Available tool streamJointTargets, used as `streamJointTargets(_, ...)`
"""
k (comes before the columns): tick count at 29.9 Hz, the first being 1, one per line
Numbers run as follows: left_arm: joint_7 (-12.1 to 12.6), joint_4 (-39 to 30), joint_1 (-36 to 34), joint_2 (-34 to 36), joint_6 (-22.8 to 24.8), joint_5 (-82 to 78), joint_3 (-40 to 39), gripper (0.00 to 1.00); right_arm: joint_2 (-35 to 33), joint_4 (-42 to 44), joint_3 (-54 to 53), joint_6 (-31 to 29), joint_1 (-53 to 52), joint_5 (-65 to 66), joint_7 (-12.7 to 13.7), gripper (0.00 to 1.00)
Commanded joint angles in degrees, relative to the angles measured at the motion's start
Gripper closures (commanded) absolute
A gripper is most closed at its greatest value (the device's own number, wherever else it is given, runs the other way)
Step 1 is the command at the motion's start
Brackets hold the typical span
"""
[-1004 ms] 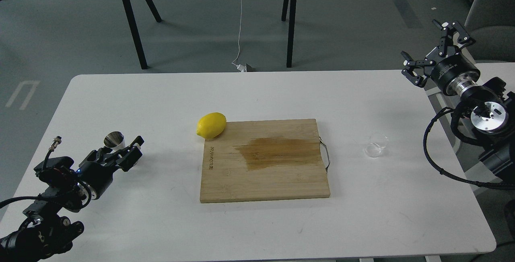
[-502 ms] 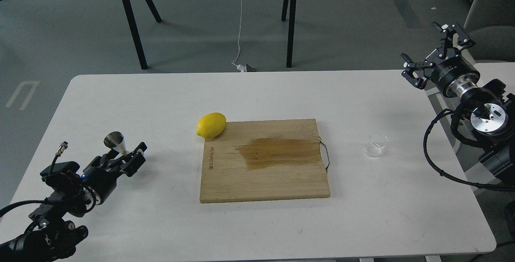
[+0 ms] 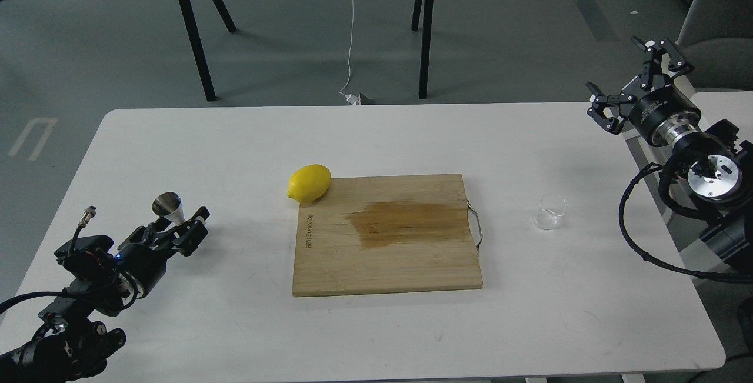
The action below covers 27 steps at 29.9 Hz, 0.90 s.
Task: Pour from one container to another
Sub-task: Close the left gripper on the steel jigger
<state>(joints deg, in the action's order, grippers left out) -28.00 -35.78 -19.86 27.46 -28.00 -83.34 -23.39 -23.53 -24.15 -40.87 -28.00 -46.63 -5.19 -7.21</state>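
Note:
The steel jigger [image 3: 167,205] stands upright on the table's left side. Its lower cone is hidden behind my left gripper [image 3: 179,227], whose dark fingers sit on either side of it, open. The clear glass tumbler [image 3: 549,212] stands alone on the right of the table, just past the board's metal handle. Whether it holds any liquid is not visible. My right gripper [image 3: 622,71] hovers high beyond the table's far right corner, wide open and holding nothing, well away from the tumbler.
A wooden cutting board [image 3: 412,265] with a dark wet stain lies mid-table. A lemon [image 3: 309,183] rests at its far left corner. A grey chair [image 3: 720,24] stands behind the right arm. Black table legs [image 3: 197,42] rise beyond the far edge.
My left gripper shifted slightly right and then back along the table while the jigger stayed in place. The right gripper drifted a little toward the front. The tumbler has not moved.

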Motion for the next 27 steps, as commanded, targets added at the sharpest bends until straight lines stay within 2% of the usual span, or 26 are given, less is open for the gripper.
streamJointTargets(1,0.0,0.01,-0.01,-0.04,0.0,-0.16,0.01,0.19,0.06,-0.02,-0.26,0.0,-0.66,-0.08,0.0,0.0)
streamJointTargets(27,0.0,4.58,-1.68,-2.41,0.0,-0.33,0.62,0.4,0.06,-0.02,-0.18,0.0,-2.33,0.0,0.0,0.0)
